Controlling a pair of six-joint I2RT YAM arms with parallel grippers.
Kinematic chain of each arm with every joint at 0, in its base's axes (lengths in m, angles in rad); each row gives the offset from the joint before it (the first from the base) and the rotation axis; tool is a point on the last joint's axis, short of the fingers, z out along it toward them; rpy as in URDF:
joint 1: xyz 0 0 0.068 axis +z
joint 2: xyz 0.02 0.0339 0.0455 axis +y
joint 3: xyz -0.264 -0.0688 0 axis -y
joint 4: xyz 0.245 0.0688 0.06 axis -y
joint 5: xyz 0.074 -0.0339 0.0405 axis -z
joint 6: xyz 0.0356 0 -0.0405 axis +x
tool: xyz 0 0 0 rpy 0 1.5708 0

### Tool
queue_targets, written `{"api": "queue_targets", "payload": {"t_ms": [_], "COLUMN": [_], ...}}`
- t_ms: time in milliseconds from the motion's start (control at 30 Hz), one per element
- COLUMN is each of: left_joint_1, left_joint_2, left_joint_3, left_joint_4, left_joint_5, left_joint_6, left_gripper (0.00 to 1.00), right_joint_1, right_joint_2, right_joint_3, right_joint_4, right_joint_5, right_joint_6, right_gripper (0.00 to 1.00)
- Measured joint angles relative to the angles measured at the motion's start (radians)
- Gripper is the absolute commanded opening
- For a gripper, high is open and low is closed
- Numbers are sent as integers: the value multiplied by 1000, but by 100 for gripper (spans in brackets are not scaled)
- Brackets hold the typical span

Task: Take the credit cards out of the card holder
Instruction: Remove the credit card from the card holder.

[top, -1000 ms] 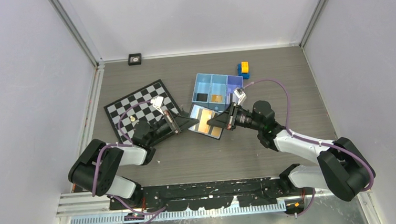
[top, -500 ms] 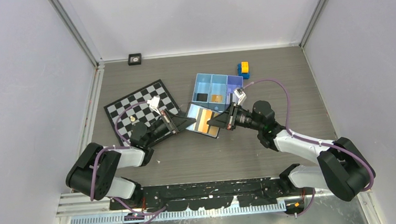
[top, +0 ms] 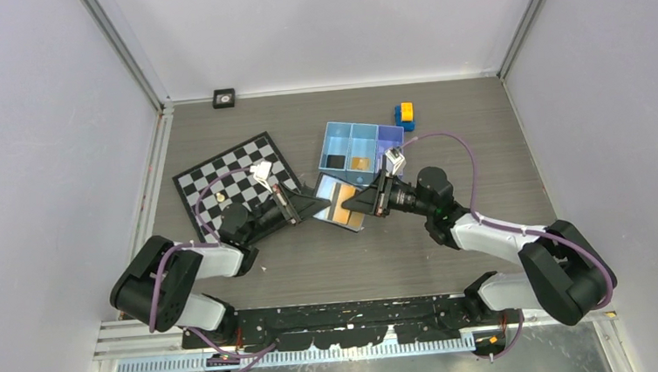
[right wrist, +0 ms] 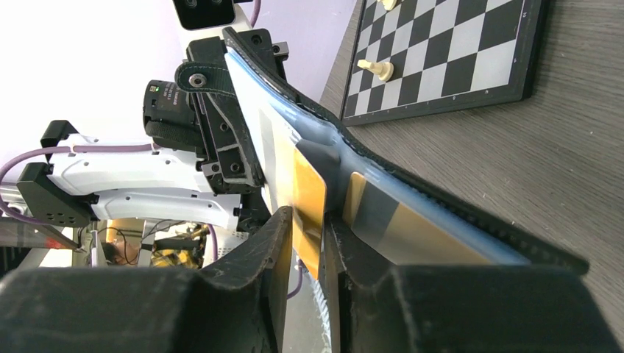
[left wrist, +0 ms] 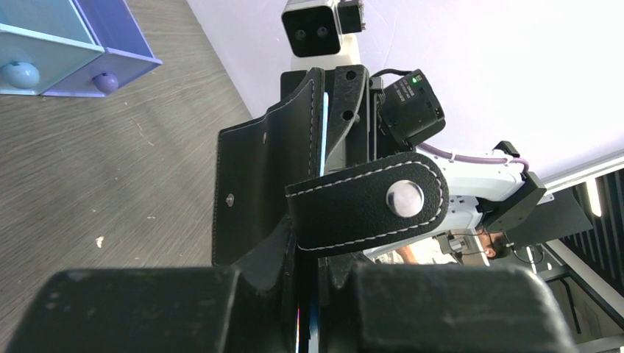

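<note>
Top external view puts the card holder (top: 333,192) open between your two grippers, just in front of the light-blue tray (top: 341,140), with its pale inner faces turned toward the right arm. Its two leaves spread left and right, one toward each arm, so the fold runs across the line between the grippers.

Your left gripper (top: 309,207) is clamped on the left leaf. In the left wrist view the black leather and its snap strap (left wrist: 368,207) stand straight out from the jaws. Your right gripper (top: 351,204) has its fingers narrowly apart on either side of the gold-orange card (right wrist: 307,198), which sits in the right leaf. You cannot tell whether the pads press on it. The silvery-grey card (right wrist: 419,235) lies in the other leaf, its long edge along the holder.

Your left arm reaches over the near corner of the chessboard (top: 233,179), where one pale piece (top: 219,196) stands. The tray holds a small dark square (top: 334,160) in its left compartment and a small gold square (top: 360,163) in the next. The yellow-and-blue toy blocks (top: 405,115) sit just beyond its right end.
</note>
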Motion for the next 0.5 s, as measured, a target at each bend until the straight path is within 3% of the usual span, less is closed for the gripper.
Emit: {"api": "queue_targets", "payload": {"t_ms": [133,500], "left_joint_1": [-6,66], "left_joint_2": [4,-28], "left_joint_3": [8,-42], "left_joint_4": [-4,-12], "left_joint_5": [-4,-38], "left_joint_6": [2,0], "left_gripper": [0,0], "right_joint_1": [0,0], "right_joint_2": [-1,-49], "right_joint_3": [0,0], "right_joint_4": [10,-58], "right_joint_5": [-6,32], "right_joint_6": [4,-28], "right_gripper": [2,1]}}
